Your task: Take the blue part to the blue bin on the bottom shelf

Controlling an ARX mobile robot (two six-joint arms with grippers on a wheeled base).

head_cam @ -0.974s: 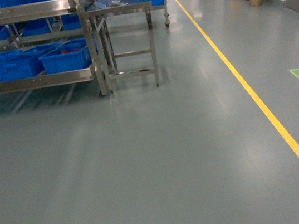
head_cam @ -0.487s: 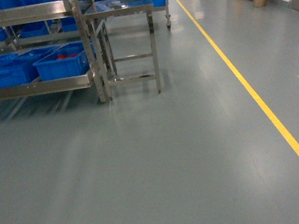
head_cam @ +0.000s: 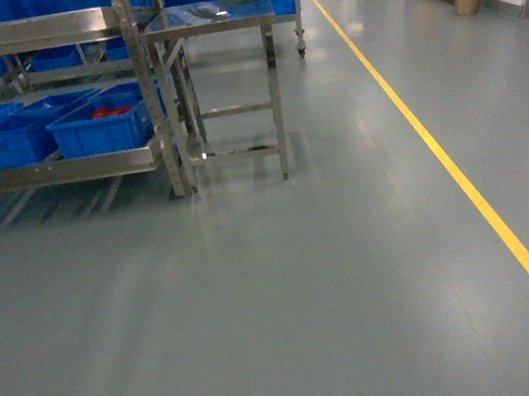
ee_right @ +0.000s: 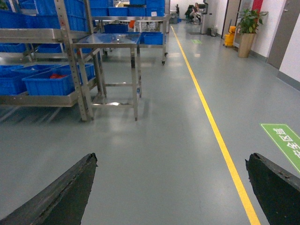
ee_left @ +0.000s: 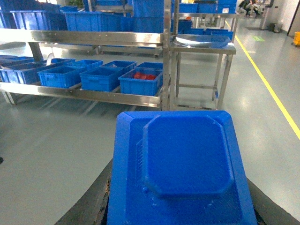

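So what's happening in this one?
The robot is out on the open floor, facing a steel rack some way off. Its left pincer holds a blue part; the right pincer is open and empty. Blue bins sit on the bottom shelf, the end one holding red items.

left fingers [ee_left: 93,206]: I see only dark edges; the blue part [ee_left: 180,168] between them hides their tips.
right fingers [ee_right: 56,192]: cut off by the bottom edge.
red items [head_cam: 110,110]: too small to tell.
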